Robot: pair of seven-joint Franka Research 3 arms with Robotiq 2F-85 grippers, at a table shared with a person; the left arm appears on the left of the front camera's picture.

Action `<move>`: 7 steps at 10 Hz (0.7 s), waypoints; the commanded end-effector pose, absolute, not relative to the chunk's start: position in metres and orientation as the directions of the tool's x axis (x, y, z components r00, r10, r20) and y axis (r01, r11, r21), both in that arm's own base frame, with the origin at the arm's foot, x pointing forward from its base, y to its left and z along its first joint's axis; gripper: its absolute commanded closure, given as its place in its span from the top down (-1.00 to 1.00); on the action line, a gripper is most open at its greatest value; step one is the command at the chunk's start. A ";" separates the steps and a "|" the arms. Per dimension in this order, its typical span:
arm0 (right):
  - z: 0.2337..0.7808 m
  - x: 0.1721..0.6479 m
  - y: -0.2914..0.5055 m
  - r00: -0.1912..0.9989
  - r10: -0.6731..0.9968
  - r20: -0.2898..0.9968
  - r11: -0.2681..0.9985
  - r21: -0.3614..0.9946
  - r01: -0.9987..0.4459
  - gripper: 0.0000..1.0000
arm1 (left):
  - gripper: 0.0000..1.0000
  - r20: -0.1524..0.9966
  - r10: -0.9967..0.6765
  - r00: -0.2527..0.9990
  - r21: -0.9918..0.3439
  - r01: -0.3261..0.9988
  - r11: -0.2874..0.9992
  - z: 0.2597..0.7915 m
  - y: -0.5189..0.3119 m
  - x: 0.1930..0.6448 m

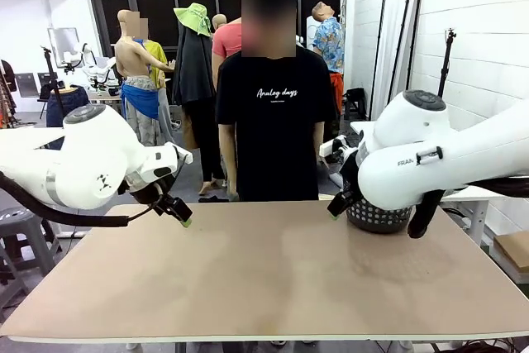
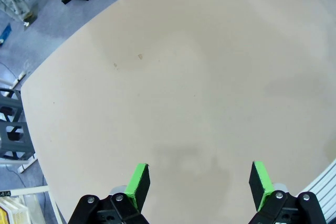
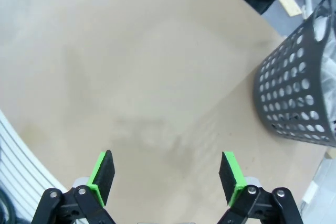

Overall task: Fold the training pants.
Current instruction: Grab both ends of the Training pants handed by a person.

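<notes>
Now the left end effector (image 2: 199, 182) and the right end effector (image 3: 168, 174) are hovering spread over the bench (image 1: 264, 279), with the basket (image 3: 294, 98) at the right one's two o'clock.

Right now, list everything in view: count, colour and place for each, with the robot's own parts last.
table: one, light brown, between the robot and the person.
basket: one, black plastic mesh, on the table's far right part, beside the right arm.
person: one, in a black T-shirt, standing at the middle of the table's far edge.
left end effector: one, black with green pads, open, above the table's left side.
right end effector: one, black with green pads, open, above the table's right side, near the basket.
</notes>
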State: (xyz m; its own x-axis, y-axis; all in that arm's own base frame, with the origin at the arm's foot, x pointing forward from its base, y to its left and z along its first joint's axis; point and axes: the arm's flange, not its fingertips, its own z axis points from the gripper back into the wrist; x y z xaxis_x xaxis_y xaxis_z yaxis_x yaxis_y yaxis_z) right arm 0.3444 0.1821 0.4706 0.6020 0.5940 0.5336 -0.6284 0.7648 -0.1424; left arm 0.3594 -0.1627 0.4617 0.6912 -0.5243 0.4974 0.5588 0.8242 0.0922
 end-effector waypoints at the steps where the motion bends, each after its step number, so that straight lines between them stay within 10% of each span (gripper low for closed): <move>1: 0.488 0.333 0.177 0.585 0.590 0.556 0.756 -0.126 -0.642 1.00 | 1.00 0.507 -0.524 0.685 0.084 0.565 0.821 0.477 -0.172 0.348; 7: 0.519 0.315 0.172 0.547 0.567 0.616 0.763 -0.143 -0.631 1.00 | 1.00 0.577 -0.544 0.609 0.157 0.571 0.806 0.520 -0.177 0.333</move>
State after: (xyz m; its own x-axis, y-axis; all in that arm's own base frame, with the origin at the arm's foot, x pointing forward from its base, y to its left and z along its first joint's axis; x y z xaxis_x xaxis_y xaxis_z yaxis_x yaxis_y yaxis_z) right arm 0.3208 0.1751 0.5191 0.5427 0.5731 0.6141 -0.6240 0.7644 -0.1619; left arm 0.3377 -0.1772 0.5154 0.6131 -0.5481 0.5690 0.5831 0.7999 0.1422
